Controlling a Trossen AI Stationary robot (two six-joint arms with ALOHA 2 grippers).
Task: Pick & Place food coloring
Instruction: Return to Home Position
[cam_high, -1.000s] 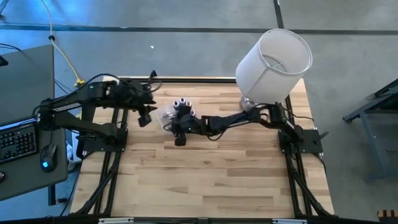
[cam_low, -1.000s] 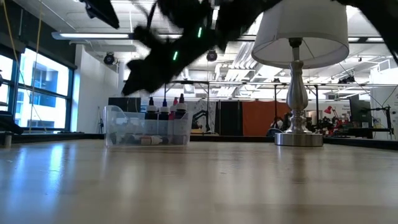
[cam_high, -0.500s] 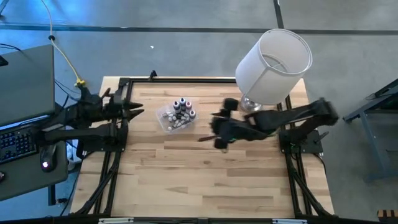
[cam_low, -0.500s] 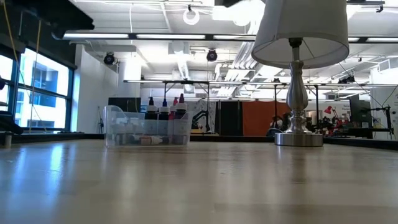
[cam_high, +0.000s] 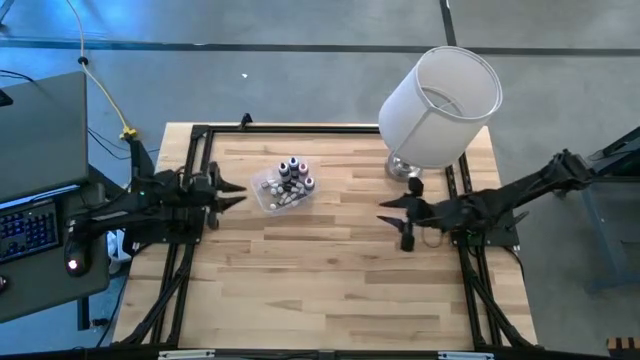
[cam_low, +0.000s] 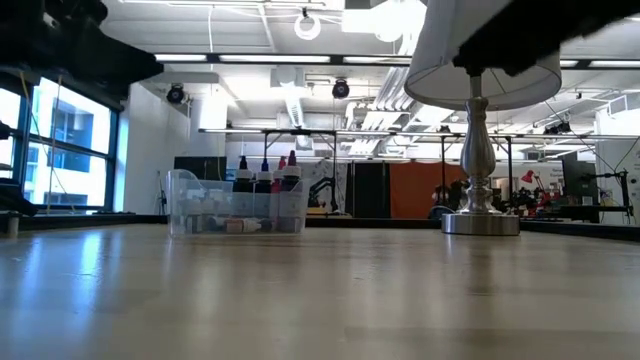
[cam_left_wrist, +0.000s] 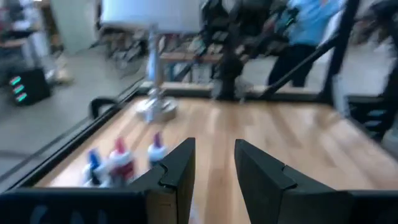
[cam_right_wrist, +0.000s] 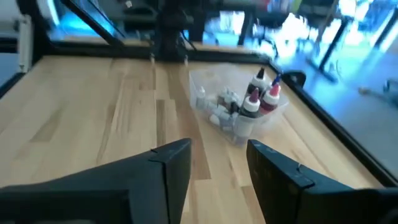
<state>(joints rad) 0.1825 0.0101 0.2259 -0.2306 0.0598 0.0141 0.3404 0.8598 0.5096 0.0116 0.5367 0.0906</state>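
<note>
The food coloring bottles (cam_high: 292, 172) stand upright in a clear plastic tub (cam_high: 266, 192) on the table's far left part; the low view shows their dark and pink tops (cam_low: 265, 172) above the tub's rim (cam_low: 237, 178). Small whitish pieces lie on the tub's floor (cam_right_wrist: 219, 107). My left gripper (cam_high: 234, 192) hangs level to the left of the tub, open, with nothing between its fingers (cam_left_wrist: 214, 167). My right gripper (cam_high: 393, 213) hangs open well to the right of the tub, pointing at it (cam_right_wrist: 217, 163).
A table lamp with a big white shade (cam_high: 440, 95) stands on its metal foot (cam_low: 480, 222) at the far right corner. A black frame (cam_high: 290, 128) runs along the table's edges. Bare wood (cam_high: 330, 290) stretches across the middle and near side.
My right gripper has drawn back from above the tub toward the table's right edge. My left gripper has sunk beside the tub and tipped up until it points level. The bottles and the tub have stayed where they were.
</note>
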